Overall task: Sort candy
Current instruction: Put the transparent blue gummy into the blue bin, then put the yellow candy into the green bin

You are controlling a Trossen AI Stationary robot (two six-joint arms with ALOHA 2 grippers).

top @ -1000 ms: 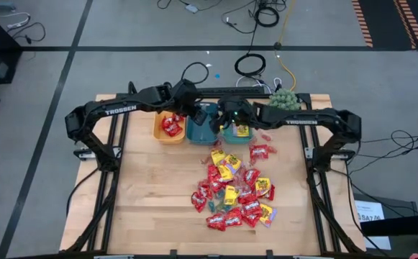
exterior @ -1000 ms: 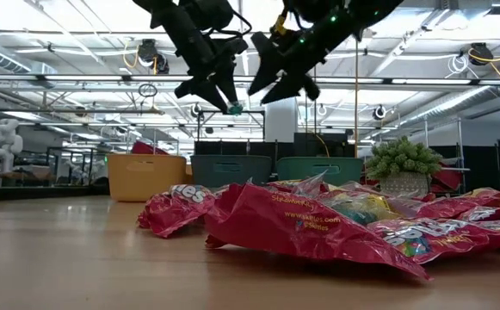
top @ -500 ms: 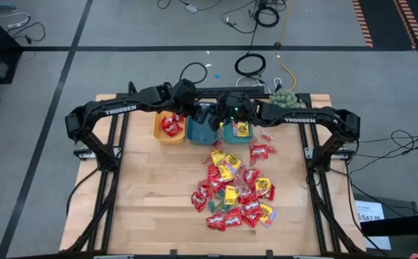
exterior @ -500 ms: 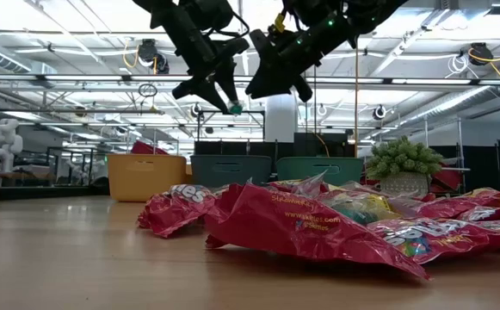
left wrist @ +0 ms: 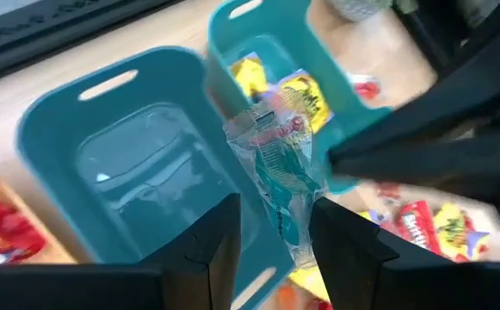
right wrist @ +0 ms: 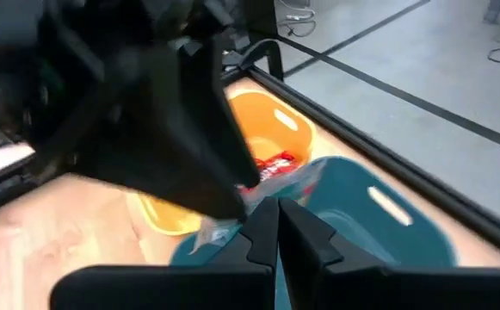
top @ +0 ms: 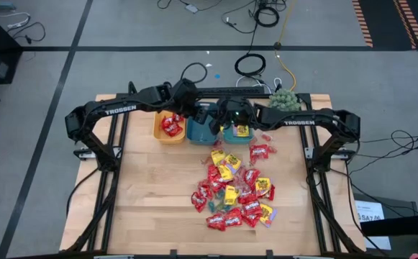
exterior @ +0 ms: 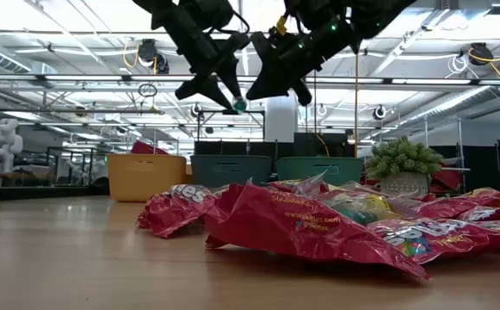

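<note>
Two hands pinch one crinkly clear-teal candy (left wrist: 280, 168), apparently, above smooth teal bins (left wrist: 138, 164).

I see three bins in a row at the table's (top: 144, 194) far edge: the left bin (top: 168, 126) with packets in it, the middle bin (top: 201, 129), then the right bin (top: 239, 131) with packets in it. A plant (top: 283, 98) sits right of them. The candy pile (top: 234, 191) lies nearer, mid-table. Both grippers, left gripper (exterior: 225, 92) and right gripper (exterior: 271, 83), hang above the middle bin, side by side.

Wooden table (top: 151, 187) (bins (top: 169, 134), candy (top: 234, 188), plant (top: 283, 98))
</note>
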